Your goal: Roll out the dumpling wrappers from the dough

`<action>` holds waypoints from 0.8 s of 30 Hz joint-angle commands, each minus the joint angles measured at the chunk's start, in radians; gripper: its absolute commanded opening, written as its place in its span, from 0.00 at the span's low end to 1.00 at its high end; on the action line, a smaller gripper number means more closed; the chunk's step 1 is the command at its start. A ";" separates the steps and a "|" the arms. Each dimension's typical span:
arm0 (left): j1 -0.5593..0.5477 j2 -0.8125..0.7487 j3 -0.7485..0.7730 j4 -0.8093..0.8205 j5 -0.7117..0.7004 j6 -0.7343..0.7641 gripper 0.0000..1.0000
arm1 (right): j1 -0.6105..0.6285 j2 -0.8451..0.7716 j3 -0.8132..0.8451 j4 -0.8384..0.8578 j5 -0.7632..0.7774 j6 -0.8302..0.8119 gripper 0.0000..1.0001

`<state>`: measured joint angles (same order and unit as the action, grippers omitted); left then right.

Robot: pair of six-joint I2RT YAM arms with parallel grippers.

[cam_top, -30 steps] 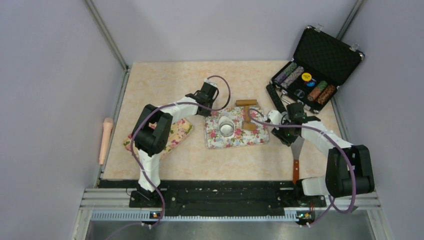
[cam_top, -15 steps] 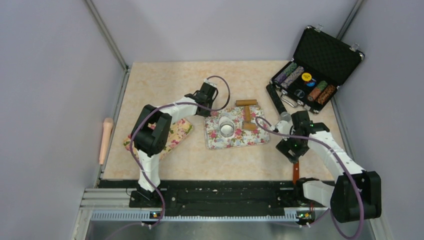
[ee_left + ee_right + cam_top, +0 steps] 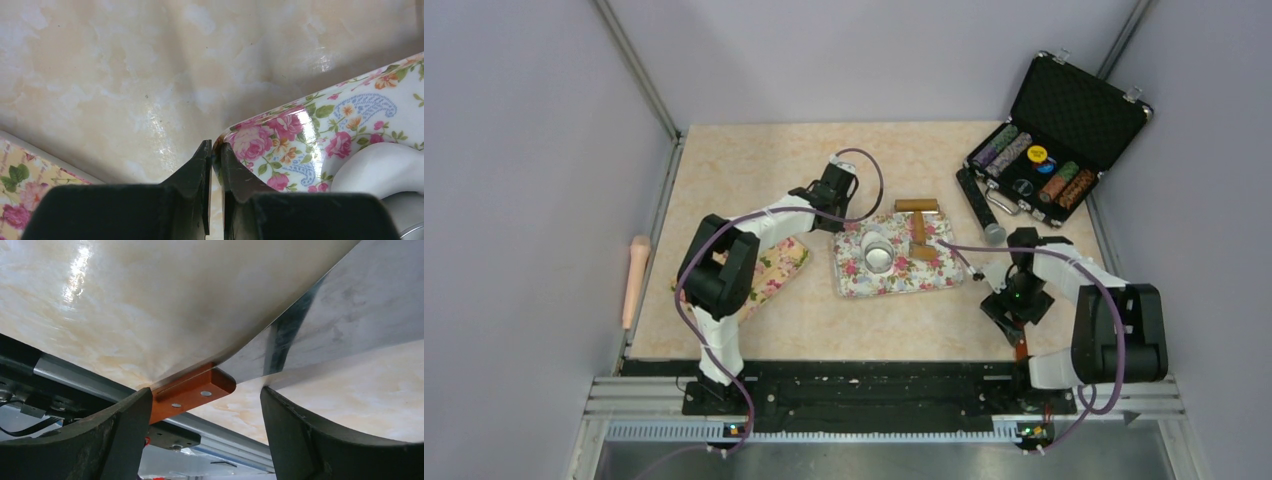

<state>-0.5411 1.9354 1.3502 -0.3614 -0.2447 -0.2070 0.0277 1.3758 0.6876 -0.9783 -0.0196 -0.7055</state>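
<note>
A floral mat [image 3: 911, 272] lies mid-table. On it a metal ring cutter [image 3: 879, 257] sits in white dough [image 3: 376, 166], next to a wooden T-shaped roller [image 3: 917, 224]. No separate dumpling wrappers show in any view. My left gripper [image 3: 837, 218] is shut on the mat's far-left corner [image 3: 252, 140], its fingertips [image 3: 205, 152] pinching the edge. My right gripper [image 3: 1021, 300] hangs open at the near right over a scraper. Its jaws straddle the spot where the red-brown handle [image 3: 192, 392] meets the steel blade [image 3: 330, 310]. The handle's end [image 3: 1022, 347] pokes out below the gripper.
An open black case [image 3: 1064, 110] with chip stacks stands at the back right, a black cylinder [image 3: 980, 205] in front of it. A second floral cloth [image 3: 776, 268] lies under the left arm. A beige pin [image 3: 636, 280] rests beyond the table's left edge.
My right gripper opened, left the wooden roller on the mat and swung toward the near right, ending over the scraper. The left gripper stayed on the mat's corner.
</note>
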 commanded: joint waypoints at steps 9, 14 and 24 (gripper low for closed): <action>0.003 -0.070 -0.014 0.039 -0.045 0.027 0.12 | -0.056 0.094 -0.018 0.073 -0.004 -0.006 0.36; 0.002 -0.064 -0.012 0.036 -0.047 0.030 0.13 | -0.056 0.069 0.000 0.114 0.016 0.002 0.00; 0.003 -0.029 -0.002 0.029 -0.039 0.041 0.43 | -0.056 -0.209 0.181 0.085 -0.076 -0.073 0.00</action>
<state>-0.5411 1.9217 1.3369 -0.3595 -0.2638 -0.1806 -0.0227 1.3018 0.7452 -0.9314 -0.0029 -0.7353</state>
